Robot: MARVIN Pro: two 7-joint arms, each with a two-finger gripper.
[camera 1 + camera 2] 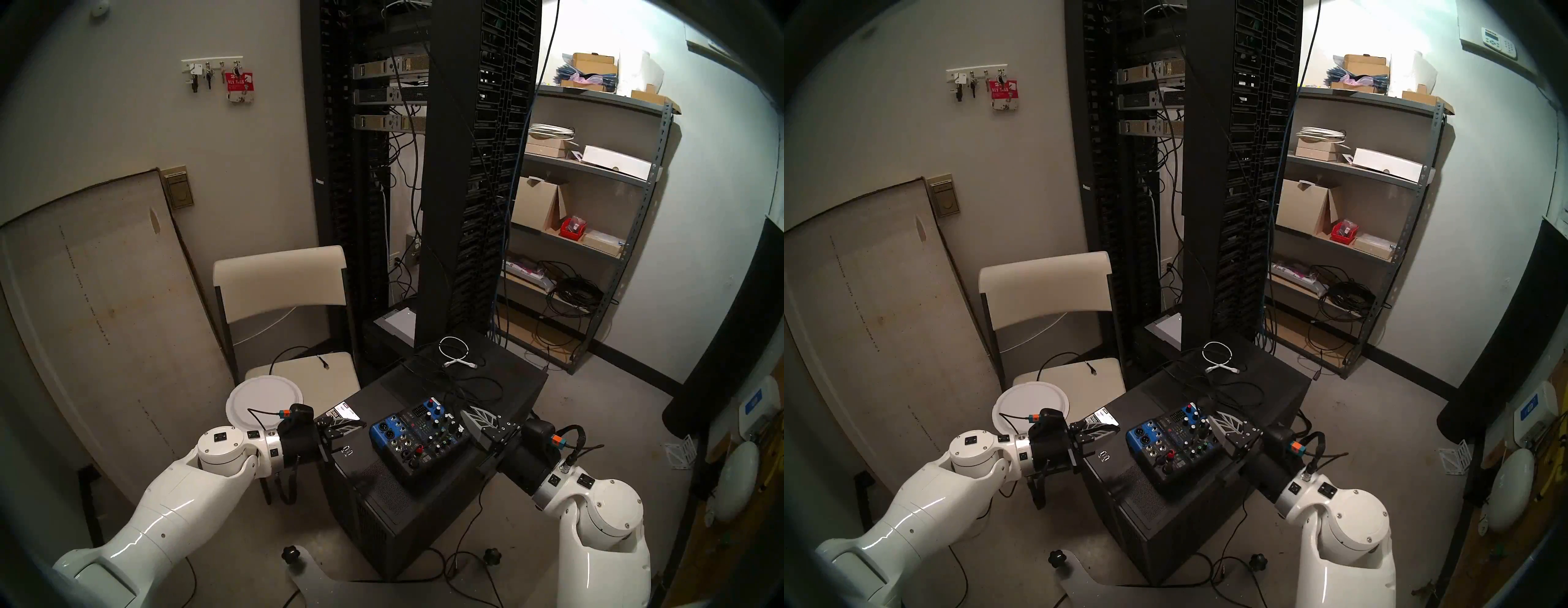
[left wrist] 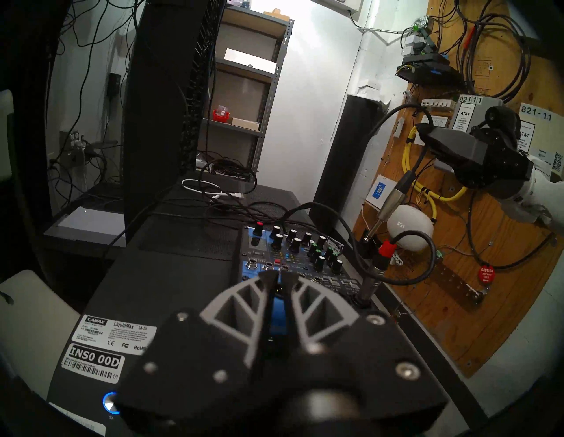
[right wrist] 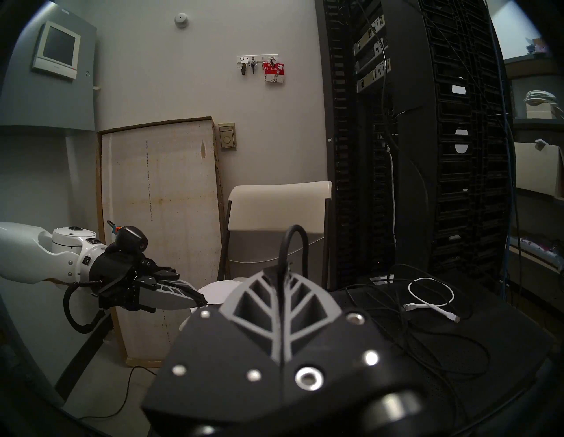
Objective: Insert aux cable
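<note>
We are at the carrying step: the plug is in hand but not yet at a socket.

Our right gripper [image 2: 422, 131], in the upper right of the left wrist view, is pinched on the cord of the aux cable [image 2: 393, 195]. The cord loops up out of the fingertips and drops again, so the grey metal plug hangs free below, tip slanting down to the lower left. It hangs in the air just right of the mixer [image 2: 293, 253], touching nothing we can make out. In the right wrist view the same cord arches up from between the closed fingers, at centre frame.

Our left gripper [image 2: 279, 274] is pressed together with nothing in it. It sits low at centre frame, pointing at the mixer's near blue edge.

The mixer sits on a black computer case [image 1: 382, 488]. Another cable with a red-collared plug [image 2: 385, 248] already stands in a socket at the mixer's lower right corner.

We judge the next move needs control of the plug itself, because a grip on the cord leaves it swinging. The free left gripper could open and take the plug body. Then the tip must line up squarely over an empty socket, clear of the red-collared plug, before we push straight in.
</note>
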